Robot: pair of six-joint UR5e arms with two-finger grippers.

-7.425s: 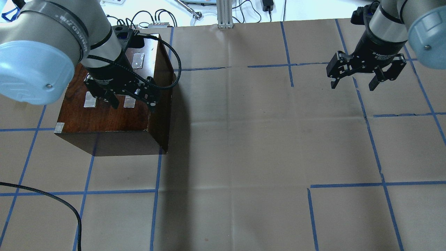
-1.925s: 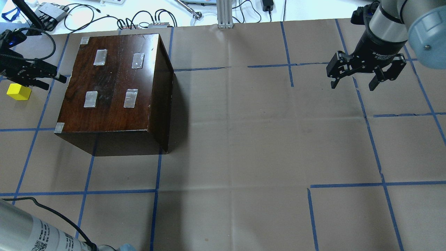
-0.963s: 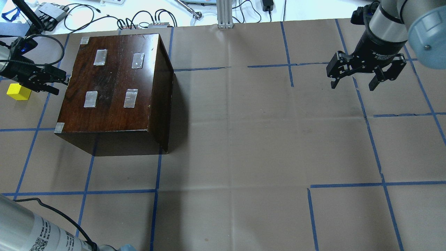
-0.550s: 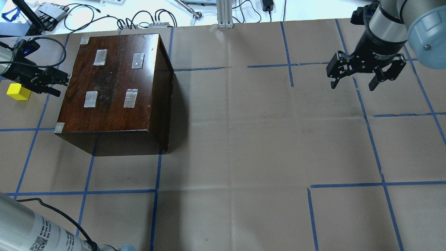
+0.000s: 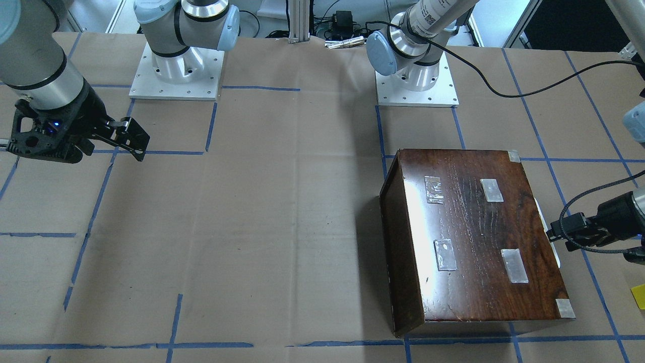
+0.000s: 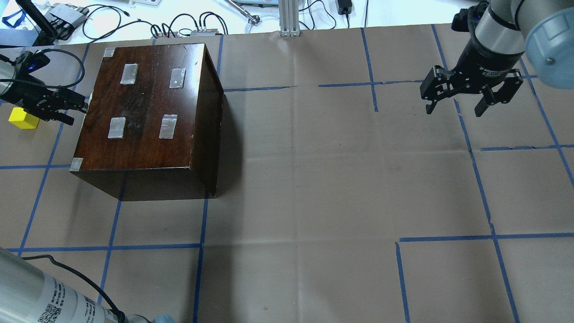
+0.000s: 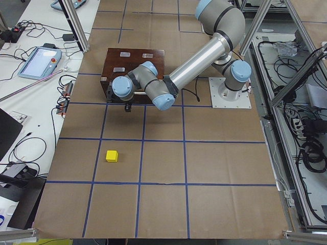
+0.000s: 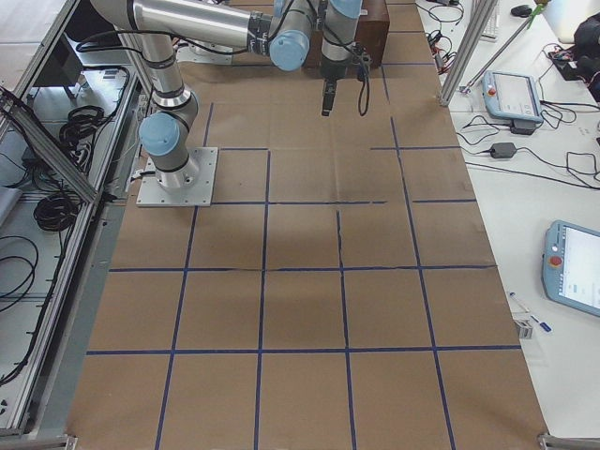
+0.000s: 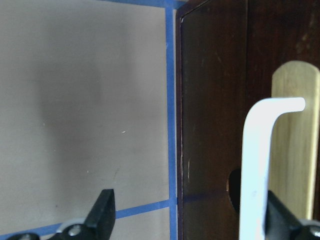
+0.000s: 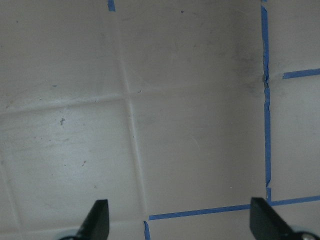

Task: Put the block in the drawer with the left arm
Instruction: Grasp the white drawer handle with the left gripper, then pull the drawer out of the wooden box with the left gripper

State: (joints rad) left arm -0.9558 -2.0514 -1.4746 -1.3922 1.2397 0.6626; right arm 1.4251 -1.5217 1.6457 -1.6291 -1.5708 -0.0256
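The yellow block lies on the table left of the dark wooden box; it also shows in the exterior left view and at the front view's edge. The drawer is shut; its dark front with a pale pull fills the right half of the left wrist view. My left gripper is open and empty, level with the drawer front, fingertips close to the pull, between block and box. My right gripper is open and empty, hanging above the far right of the table.
The box carries several tape patches on its lid. Blue tape lines grid the brown paper table. The left arm's black cable loops beside the box. Cables and devices lie beyond the table's far edge.
My left gripper left the box top, dropped to the box's left side beside the block and closed in on the drawer front; it has barely moved lately. The right arm has not moved.
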